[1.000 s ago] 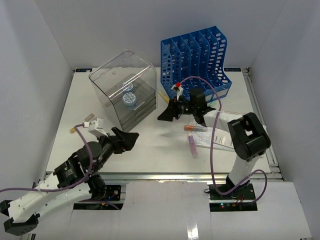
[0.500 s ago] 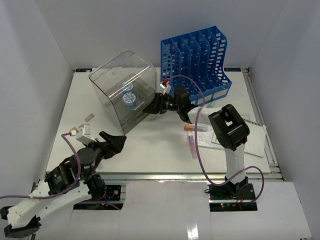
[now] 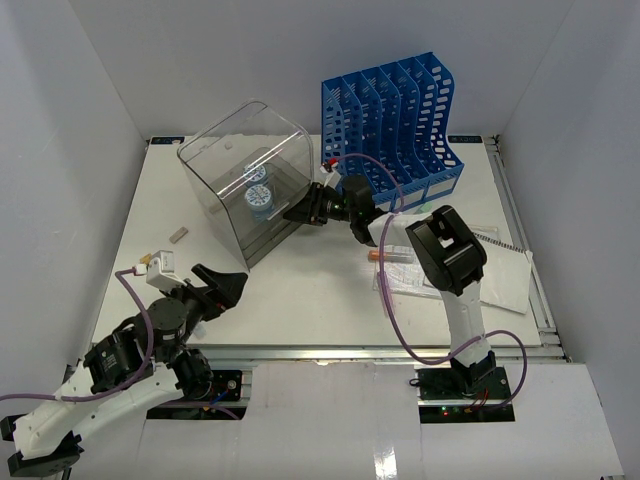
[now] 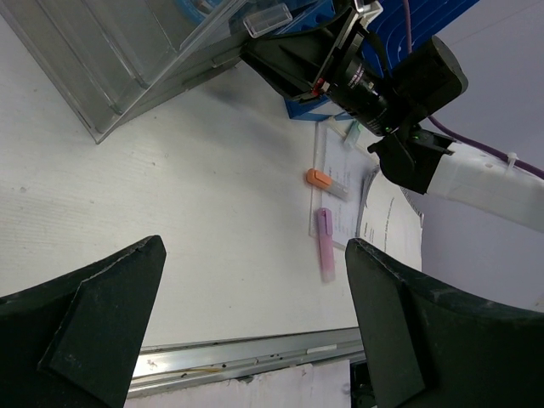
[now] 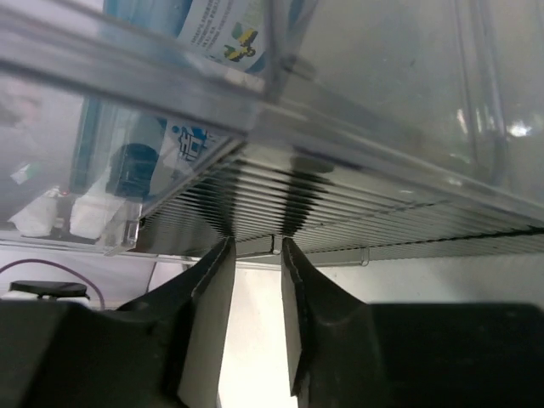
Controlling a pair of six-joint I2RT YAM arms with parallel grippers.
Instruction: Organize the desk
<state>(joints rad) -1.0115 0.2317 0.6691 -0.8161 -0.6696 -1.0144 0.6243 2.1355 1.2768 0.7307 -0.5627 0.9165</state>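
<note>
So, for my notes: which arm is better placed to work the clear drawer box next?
Likely right: the right gripper sits at the clear drawer box's lower front edge; the left gripper hangs open near the desk front, apart from it.

Lit brightly from overhead. Cast soft, short shadows beside the clear drawer box (image 3: 240, 170) and blue file rack (image 3: 390, 110) near the far edge of the white desk (image 3: 300, 290). Caught glare on the box plastic and went soft up close in the right wrist view.
</note>
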